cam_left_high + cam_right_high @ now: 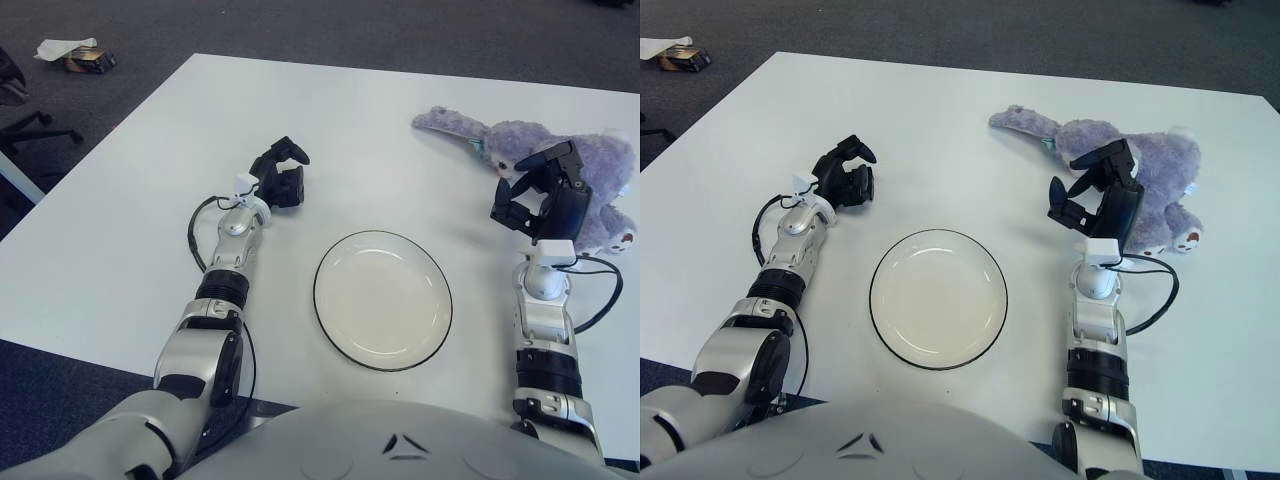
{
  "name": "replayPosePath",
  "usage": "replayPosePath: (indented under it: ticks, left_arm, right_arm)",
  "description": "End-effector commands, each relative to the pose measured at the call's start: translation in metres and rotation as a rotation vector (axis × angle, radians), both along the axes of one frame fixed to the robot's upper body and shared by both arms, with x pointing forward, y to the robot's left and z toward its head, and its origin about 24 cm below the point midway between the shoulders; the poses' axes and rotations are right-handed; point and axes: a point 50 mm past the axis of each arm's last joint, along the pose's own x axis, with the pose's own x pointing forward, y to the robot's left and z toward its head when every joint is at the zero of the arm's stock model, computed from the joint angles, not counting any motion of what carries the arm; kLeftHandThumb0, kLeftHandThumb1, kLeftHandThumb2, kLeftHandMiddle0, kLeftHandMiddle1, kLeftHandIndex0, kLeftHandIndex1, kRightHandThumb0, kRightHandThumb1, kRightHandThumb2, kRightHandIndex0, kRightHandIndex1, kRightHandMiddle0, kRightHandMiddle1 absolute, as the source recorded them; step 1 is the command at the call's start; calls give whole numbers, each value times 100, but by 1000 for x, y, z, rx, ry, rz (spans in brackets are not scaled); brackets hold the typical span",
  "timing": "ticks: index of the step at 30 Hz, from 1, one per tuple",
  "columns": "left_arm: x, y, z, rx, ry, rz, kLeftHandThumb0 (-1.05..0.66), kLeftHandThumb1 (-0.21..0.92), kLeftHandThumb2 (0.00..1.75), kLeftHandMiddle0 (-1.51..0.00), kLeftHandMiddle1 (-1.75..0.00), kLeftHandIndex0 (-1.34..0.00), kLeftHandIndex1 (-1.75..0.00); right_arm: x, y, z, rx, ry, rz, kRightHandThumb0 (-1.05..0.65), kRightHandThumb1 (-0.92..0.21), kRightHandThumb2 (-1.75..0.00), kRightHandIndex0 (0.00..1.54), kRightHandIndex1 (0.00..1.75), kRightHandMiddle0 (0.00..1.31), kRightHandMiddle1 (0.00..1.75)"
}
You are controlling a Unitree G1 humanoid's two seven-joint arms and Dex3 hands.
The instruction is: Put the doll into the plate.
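Doll first: your purple plush doll (1135,165) lies on its side at the far right of the white table (330,120), with a long ear stretched toward the robot's left and pale feet at its near right end. You can see it is well apart from the plate (383,299), which sits on the table near the front edge, roughly between the two arms; it is a white round plate with a thin dark rim and nothing in it. Your right hand (1095,200) shows directly in front of the doll, overlapping its near side in both views, fingers (1065,215) mostly closed and loosely curved with nothing between them; you cannot tell from these views whether it touches the plush. A black cable (1155,295) loops off the right forearm onto the table beside it. Your left hand (280,175) shows to the left of the plate and a little farther back, over the bare table, its dark fingers curled inward around nothing. Beyond the table's far left corner you see dark carpet with a small box and crumpled paper (75,55) on it, and part of a chair base (30,125) at the left edge.
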Motion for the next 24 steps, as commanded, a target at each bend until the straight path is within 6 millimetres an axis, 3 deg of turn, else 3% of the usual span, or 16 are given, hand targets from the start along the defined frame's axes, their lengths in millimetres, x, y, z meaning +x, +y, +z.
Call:
replayPosePath:
  ticks: [1, 10, 18, 24]
  left_arm:
    - [-17, 3, -35, 8, 153, 15, -43, 46, 114, -111, -175, -50, -175]
    - [-17, 3, -36, 2, 159, 18, -43, 46, 114, -109, -175, -50, -175]
    - [-16, 3, -36, -4, 162, 23, -43, 45, 115, -109, -175, -50, -175]
    - [-16, 3, -36, -4, 160, 24, -44, 44, 116, -111, -175, -51, -175]
  right_arm:
    - [-16, -4, -14, -40, 87, -64, -6, -27, -136, 70, 175, 47, 168]
    - [-25, -1, 2, -173, 51, -146, -1, -23, -142, 69, 173, 44, 174]
    - [-29, -1, 7, -253, -4, -229, 0, -29, -132, 69, 164, 39, 175]
    - [-32, -3, 9, -356, -69, -300, 0, -37, -123, 58, 165, 38, 175]
